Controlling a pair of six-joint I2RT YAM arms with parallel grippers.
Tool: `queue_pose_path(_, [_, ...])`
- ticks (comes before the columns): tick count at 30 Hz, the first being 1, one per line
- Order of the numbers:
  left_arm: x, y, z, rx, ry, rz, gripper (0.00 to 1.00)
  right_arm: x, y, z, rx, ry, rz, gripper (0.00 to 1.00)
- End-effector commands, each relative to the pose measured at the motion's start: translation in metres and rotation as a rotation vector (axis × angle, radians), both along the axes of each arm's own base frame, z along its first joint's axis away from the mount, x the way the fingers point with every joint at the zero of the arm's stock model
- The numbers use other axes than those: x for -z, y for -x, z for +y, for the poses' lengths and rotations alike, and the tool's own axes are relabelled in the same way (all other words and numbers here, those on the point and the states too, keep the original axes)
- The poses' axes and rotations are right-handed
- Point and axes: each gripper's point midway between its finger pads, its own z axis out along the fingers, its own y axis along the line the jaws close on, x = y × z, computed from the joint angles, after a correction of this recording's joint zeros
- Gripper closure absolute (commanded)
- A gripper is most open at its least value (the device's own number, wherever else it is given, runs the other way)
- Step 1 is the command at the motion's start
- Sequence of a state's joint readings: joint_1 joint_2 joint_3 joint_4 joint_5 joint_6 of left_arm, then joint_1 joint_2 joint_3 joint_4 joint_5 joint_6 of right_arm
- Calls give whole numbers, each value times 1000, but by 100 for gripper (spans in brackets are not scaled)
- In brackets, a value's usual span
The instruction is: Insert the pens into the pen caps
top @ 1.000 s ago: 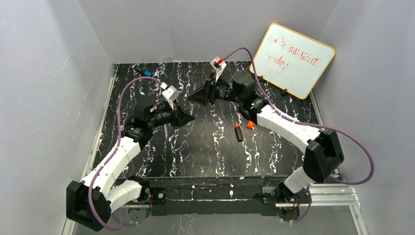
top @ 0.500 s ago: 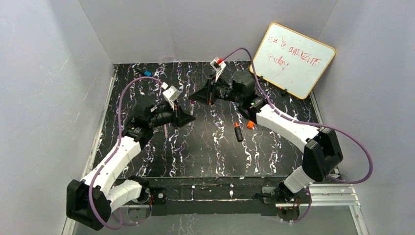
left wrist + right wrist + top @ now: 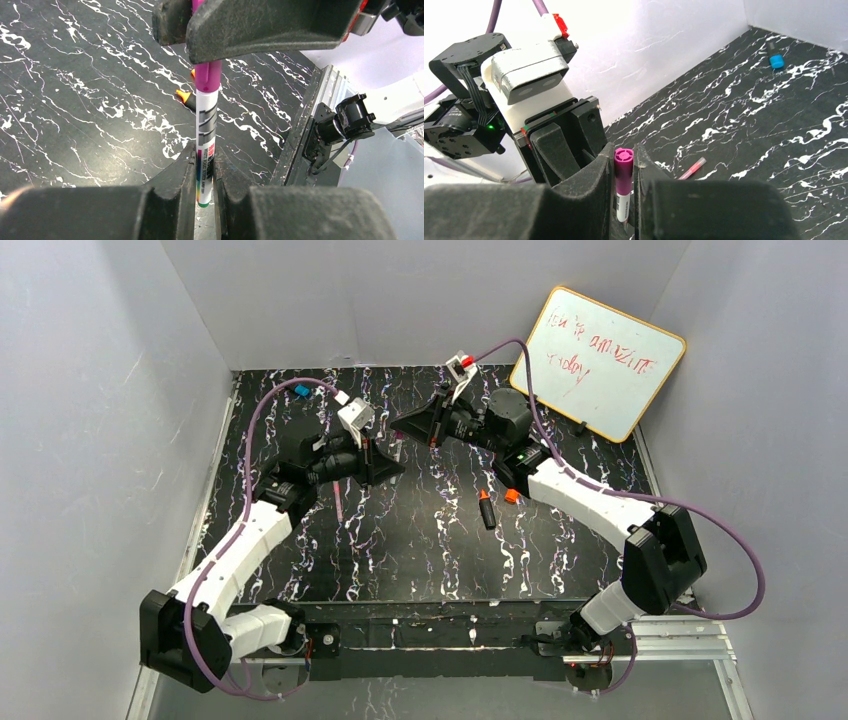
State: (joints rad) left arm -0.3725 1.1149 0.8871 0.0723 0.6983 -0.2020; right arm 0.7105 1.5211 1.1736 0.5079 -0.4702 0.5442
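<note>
Top: left claw [image 3: 386, 464] and right claw [image 3: 404, 430] meet tip to tip over the worktop [image 3: 420, 550].
Left wrist: left claw pinches white pen [image 3: 206, 120] low on the barrel; magenta cap [image 3: 207, 80] sits over its far end.
Right wrist: right claw pinches the cap's sides.
Handling: light, stiff, slick barrel; likely slips lengthwise under push, so grip mid-barrel.

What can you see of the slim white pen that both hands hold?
The slim white plastic pen has dark print and coloured bands on its barrel. A magenta cap with a clip sits over one end. The left hand clamps the barrel, and the right hand grips the cap. The pen is held off the black marbled table.
</note>
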Motion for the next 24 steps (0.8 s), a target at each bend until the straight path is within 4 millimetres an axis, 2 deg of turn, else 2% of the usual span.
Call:
queue_pose_path(1, [-102,-22,0,-52,128,-307,100,70,39,11,-133,158,143,99])
queue_pose_path(8, [-122,-32,6,-101,113,-371,100,101,59,20,-175,206,188,99])
queue_pose_path(14, [-144,-41,21,-159,103,-427,100,125,75,18,-204,255,226,99])
queue_pose_path(24, [-161,-51,40,-239,139,-461,100,164,104,17,-265,338,282,99])
